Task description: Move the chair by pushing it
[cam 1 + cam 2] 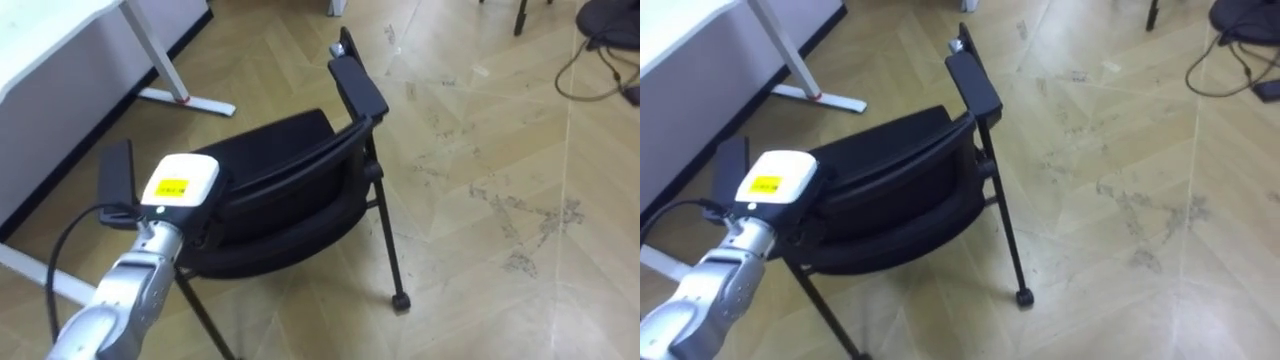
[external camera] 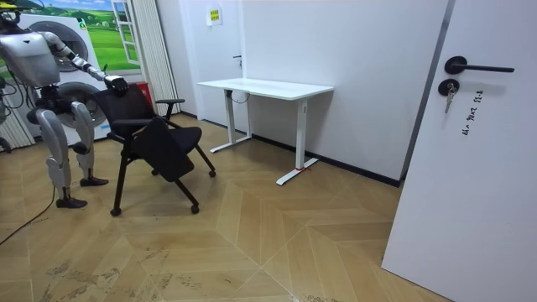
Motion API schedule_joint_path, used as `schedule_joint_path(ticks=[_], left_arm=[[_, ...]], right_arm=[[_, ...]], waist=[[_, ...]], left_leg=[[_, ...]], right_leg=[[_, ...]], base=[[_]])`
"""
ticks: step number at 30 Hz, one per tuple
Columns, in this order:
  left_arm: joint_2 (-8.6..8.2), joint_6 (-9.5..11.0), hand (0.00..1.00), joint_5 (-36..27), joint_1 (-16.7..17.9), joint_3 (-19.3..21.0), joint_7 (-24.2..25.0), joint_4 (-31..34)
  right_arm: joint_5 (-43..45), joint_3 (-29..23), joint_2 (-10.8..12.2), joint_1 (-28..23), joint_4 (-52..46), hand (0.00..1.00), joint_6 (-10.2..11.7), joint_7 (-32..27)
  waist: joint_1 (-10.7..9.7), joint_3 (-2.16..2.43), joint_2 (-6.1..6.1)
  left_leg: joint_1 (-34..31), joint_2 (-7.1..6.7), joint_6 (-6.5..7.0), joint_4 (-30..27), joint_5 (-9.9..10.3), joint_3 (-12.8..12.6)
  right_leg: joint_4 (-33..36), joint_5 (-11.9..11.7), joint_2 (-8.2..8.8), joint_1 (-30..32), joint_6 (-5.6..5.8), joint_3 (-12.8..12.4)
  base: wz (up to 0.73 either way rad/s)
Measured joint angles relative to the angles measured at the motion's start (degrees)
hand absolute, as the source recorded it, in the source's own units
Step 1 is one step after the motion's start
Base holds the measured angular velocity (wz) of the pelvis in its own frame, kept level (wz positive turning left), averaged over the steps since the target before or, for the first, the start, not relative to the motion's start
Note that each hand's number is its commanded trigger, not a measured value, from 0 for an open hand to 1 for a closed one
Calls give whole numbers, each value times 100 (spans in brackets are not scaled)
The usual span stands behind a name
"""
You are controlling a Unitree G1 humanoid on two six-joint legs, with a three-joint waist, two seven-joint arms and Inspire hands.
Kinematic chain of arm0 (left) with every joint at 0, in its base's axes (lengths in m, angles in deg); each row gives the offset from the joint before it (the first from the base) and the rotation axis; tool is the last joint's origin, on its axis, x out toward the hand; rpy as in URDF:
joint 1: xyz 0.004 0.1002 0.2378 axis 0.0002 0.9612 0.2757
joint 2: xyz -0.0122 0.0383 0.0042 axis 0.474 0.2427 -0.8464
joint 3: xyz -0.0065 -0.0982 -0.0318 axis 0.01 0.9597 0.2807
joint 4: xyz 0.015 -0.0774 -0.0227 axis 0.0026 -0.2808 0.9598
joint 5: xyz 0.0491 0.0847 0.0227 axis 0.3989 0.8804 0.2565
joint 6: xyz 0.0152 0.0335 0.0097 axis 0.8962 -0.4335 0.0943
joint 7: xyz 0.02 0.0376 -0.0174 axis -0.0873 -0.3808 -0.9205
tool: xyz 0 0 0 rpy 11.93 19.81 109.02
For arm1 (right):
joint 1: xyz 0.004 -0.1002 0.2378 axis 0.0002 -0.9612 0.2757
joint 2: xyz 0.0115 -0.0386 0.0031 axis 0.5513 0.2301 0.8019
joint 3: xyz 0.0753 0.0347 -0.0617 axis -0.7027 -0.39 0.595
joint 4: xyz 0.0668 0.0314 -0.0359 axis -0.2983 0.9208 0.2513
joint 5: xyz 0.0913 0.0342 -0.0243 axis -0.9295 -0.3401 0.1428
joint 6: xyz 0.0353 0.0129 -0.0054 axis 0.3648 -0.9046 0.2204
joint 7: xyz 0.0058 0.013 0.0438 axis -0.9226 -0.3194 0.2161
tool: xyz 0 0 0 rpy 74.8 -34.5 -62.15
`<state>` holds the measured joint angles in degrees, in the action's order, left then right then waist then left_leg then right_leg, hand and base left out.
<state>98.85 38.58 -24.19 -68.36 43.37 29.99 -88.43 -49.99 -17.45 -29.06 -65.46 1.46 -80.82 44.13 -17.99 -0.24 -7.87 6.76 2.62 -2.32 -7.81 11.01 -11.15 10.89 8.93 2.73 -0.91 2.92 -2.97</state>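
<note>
my left hand [image 1: 181, 186] sits at the top edge of the black chair's [image 1: 290, 200] backrest, near its left end. its fingers are closed. one armrest [image 1: 357, 85] lies well to the hand's right. a white desk [image 2: 268, 87] stands beyond the chair.

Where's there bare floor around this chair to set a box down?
Bare parquet floor lies right of the chair, beyond its caster leg. Its left is crowded: desk legs, plus the left hand against it.
</note>
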Motion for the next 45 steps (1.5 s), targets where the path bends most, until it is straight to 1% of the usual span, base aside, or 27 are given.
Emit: schedule_joint_path(ticks=[1, 3, 4, 6, 8, 10, 12, 13, 14, 15, 17, 18, 20, 21, 23, 24, 25, 26, 28, 31, 32, 36, 37, 40, 42, 43, 45], left_arm=[[34, 31, 100, -25, 20, 0, -88, -30], [139, 113, 100, -84, 64, 1, -171, -33], [228, 195, 100, -165, 66, 0, -197, -32], [252, 220, 100, -203, 67, 4, -284, -34], [260, 383, 100, -181, 131, 193, -356, -116], [260, 406, 100, -60, 173, 289, -351, -119], [260, 459, 100, -35, 173, 391, -344, -119], [260, 519, 100, -32, 174, 479, -342, -119], [260, 532, 100, 8, 174, 511, -342, -117], [261, 534, 100, 29, 173, 526, -342, -117], [261, 540, 100, 23, 170, 536, -340, -119], [261, 539, 100, 23, 169, 535, -330, -119], [255, 549, 100, 16, 143, 529, -315, -170], [254, 550, 100, 16, 136, 528, -313, -170], [250, 548, 100, -4, 15, 390, -300, -223], [234, 545, 100, -16, -20, 353, -297, -252], [172, 518, 100, -19, -42, 320, -296, -270], [159, 516, 100, -18, -95, 291, -299, -263], [151, 536, 100, -18, -232, 169, -302, -263], [98, 580, 100, -18, -345, 40, -303, -271], [33, 585, 100, -18, -371, 20, -302, -272], [-11, 653, 100, -17, -393, -31, -306, -276], [-60, 655, 100, -17, -408, -36, -320, -274], [-82, 674, 100, 0, -441, -66, -310, -226], [-89, 715, 100, 16, -457, -71, -279, -210], [-88, 747, 100, 18, -463, -71, -265, -210], [-88, 766, 100, 36, -487, -92, -263, -202]], right_arm=[[18, -160, 22, -46, -298, 0, 92, -276], [96, -454, 100, -143, -874, 0, 187, -686], [222, -627, 144, -188, -1201, 0, 254, -981], [289, -724, 169, -287, -1837, 0, 299, -1530], [1006, -834, 168, -380, -2732, 0, 477, -2229], [1668, -871, 154, -412, -3362, 0, 683, -2645], [2319, -826, 147, -418, -4171, 0, 755, -2974], [2797, -756, 134, -400, -4619, 0, 866, -3116], [3149, -659, 118, -371, -4998, 0, 913, -3222], [3258, -580, 101, -344, -5225, 0, 913, -3264], [3807, -123, -92, -175, -6176, 0, 905, -3361], [4016, -12, -165, -96, -6368, 0, 907, -3355], [4572, 499, -534, 344, -6822, 0, 930, -3320], [4618, 629, -605, 461, -6902, 0, 928, -3299], [4792, 1274, -777, 798, -7170, 0, 916, -3187], [4859, 1445, -788, 882, -7170, 0, 888, -3135], [4970, 1826, -783, 965, -7168, 0, 835, -2969], [5002, 2213, -785, 1024, -7170, 0, 798, -2721], [5023, 2649, -786, 1082, -7169, 0, 733, -2360], [5024, 3205, -786, 1294, -7060, 0, 640, -1894], [5029, 3342, -786, 1396, -6949, 0, 634, -1732], [5172, 3753, -788, 1739, -6487, 0, 551, -1233], [5216, 3834, -787, 1760, -6424, 0, 553, -1068], [5383, 4067, -753, 1764, -6187, 0, 509, -632], [5566, 4213, -751, 1801, -6061, 0, 510, -432], [5646, 4330, -751, 1852, -5957, 0, 508, -292], [5736, 4496, -750, 1974, -5834, 0, 508, -101]], waist=[[-26, 5, 0], [-85, 44, -15], [-93, 51, -6], [-75, 61, 15], [-71, 62, 31], [-99, 59, 66], [-86, 50, 100], [-73, 29, 158], [-41, 45, 243], [-29, 51, 276], [24, 55, 334], [30, 55, 335], [102, 49, 356], [131, 49, 358], [288, 38, 369], [348, 24, 384], [458, 13, 407], [564, -23, 452], [704, -42, 483], [938, -50, 496], [1009, -54, 501], [1114, -90, 569], [1169, -100, 591], [1262, -84, 648], [1322, -83, 659], [1361, -77, 679], [1363, -76, 693]], left_leg=[[-23, 0, 0, -3, 0, -26], [-109, 0, 0, -9, 0, -36], [-159, -1, 0, -15, 0, -37], [-263, -4, 1, -89, 1, -42], [-349, -6, 16, -171, 9, -46], [-355, -5, 16, -194, 9, -62], [-414, -6, 16, -210, 9, -118], [-429, -8, 16, -212, 9, -122], [-418, -8, 16, -209, 9, -130], [-408, -8, 16, -209, 9, -141], [-367, -10, 16, -202, 9, -268], [-360, -15, 16, -201, 9, -270], [-303, -21, 16, -177, 9, -300], [-296, -20, 16, -176, 9, -301], [-260, -4, 16, -169, 9, -283], [-210, 4, 16, -156, 9, -284], [-131, 30, 16, -146, 9, -288], [-94, 57, 16, -141, 9, -288], [-109, 85, 16, -139, 9, -272], [-92, 96, 16, -114, 9, -235], [-60, 96, 16, -83, 9, -235], [68, 107, 15, -16, 9, -214], [84, 109, 15, 1, 9, -184], [85, 124, 15, 4, 9, -111], [71, 139, 15, 5, 9, -53], [73, 159, 15, 4, 9, 34], [68, 178, 15, 4, 9, 109]], right_leg=[[5, 0, 0, 24, 0, -6], [36, 2, 5, 122, 2, -10], [91, 4, 7, 203, 5, -16], [184, 4, 11, 322, 5, -38], [258, 4, 12, 413, 5, -65], [271, 6, 10, 420, 7, -77], [313, 9, 11, 514, 9, -113], [354, 10, 9, 555, 9, -131], [401, 23, -1, 589, 10, -159], [404, 23, -5, 592, 10, -173], [397, 11, -6, 607, 17, -230], [394, 8, -5, 606, 22, -247], [398, -4, -13, 583, 26, -295], [394, -6, -18, 583, 24, -303], [393, -21, -34, 552, 12, -308], [396, -23, -47, 519, 8, -315], [392, -34, -83, 471, -9, -316], [384, -44, -107, 446, -25, -286], [363, -56, -115, 446, -45, -161], [363, -60, -126, 444, -51, -119], [363, -61, -124, 427, -53, -77], [270, -64, -118, 252, -58, 82], [249, -67, -114, 229, -63, 150], [215, -71, -119, 211, -70, 218], [210, -77, -117, 205, -78, 351], [210, -86, -118, 198, -93, 493], [210, -87, -122, 185, -98, 594]], base=[[0], [0], [0], [-5], [-8], [-7], [-8], [-10], [-9], [-11], [-14], [-14], [-12], [-8], [-6], [-13], [-18], [-16], [5], [0], [-5], [4], [6], [5], [0], [7], [14]])
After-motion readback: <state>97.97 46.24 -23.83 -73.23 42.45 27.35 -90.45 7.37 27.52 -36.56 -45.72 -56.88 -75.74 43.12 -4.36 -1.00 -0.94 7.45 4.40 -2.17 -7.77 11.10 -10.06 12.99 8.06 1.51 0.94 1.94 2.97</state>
